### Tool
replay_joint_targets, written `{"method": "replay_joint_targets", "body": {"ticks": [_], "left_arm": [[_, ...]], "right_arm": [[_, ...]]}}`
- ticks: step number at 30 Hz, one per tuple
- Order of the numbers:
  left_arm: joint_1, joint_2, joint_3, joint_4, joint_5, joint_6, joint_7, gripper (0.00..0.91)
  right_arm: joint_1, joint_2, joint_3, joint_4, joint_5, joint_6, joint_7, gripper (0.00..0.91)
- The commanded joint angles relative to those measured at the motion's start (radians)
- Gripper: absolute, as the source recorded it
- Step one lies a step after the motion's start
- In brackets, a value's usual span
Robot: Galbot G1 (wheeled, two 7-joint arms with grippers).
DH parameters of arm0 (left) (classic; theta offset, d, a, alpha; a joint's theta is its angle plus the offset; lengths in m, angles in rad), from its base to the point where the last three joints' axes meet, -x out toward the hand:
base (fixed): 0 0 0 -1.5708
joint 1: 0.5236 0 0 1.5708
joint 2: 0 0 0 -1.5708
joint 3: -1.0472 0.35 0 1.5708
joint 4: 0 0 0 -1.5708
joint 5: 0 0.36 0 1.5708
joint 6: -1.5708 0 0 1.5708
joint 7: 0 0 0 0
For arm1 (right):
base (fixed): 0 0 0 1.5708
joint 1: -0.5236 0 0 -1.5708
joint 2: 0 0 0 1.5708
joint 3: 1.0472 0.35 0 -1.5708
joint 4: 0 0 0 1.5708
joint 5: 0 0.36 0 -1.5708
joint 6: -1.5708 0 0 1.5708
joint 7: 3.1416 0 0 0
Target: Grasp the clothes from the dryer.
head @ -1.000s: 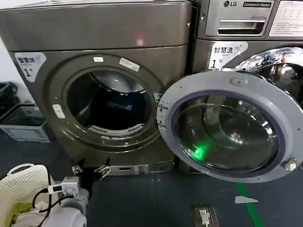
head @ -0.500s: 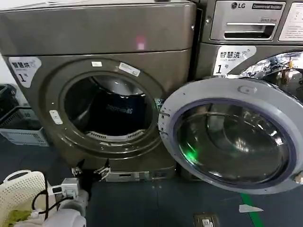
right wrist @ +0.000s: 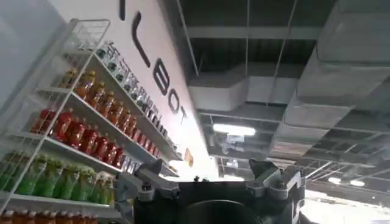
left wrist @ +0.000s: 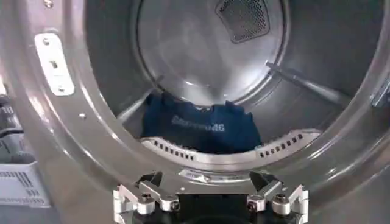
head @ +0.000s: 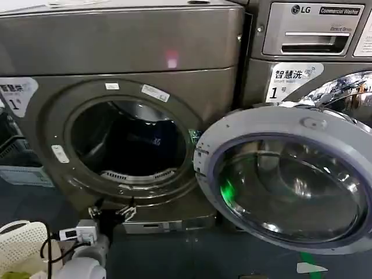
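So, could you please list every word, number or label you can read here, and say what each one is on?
"LG" and "Commercial Washer": silver washer's panel.
"1" with "Smart wash" and Chinese characters: sticker on that washer.
"1" with Chinese characters: sticker on the dryer.
"LBOT", cut off: white wall beside the drinks shelf.
Pale lettering on the clothes: too blurred to read.

Dryer at frame left and centre, its door swung open to lower right, before the neighbouring machine. Clothes lie inside the drum, low at rear. Basket at lower left.
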Motion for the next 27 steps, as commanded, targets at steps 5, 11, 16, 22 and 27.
{"method": "replay_joint_targets", "body": {"ticks": [5, 11, 16, 22, 27], "left_arm": [[0.004, 0.001, -0.003, 0.007, -0.002, 0.049, -0.001, 0.907], [0.012, 0.002, -0.005, 0.003, -0.002, 0.049, -0.001, 0.907], [0.009, 0.0, -0.003, 0.006, -0.002, 0.049, -0.004, 0.907], [0.005, -0.001, -0.002, 0.013, -0.002, 0.049, -0.004, 0.907], [0.003, -0.001, -0.003, 0.017, 0.002, 0.048, -0.01, 0.907]], "right_arm": [[0.0, 0.002, -0.003, 0.0, -0.001, 0.001, -0.001, 0.907], [0.0, -0.001, -0.002, -0.001, 0.0, 0.001, -0.001, 0.907], [0.001, 0.0, -0.004, -0.002, -0.002, 0.0, -0.005, 0.907], [0.0, 0.002, -0.003, -0.003, -0.002, -0.001, -0.004, 0.907], [0.001, 0.002, -0.004, -0.004, -0.004, 0.005, 0.002, 0.907]]}}
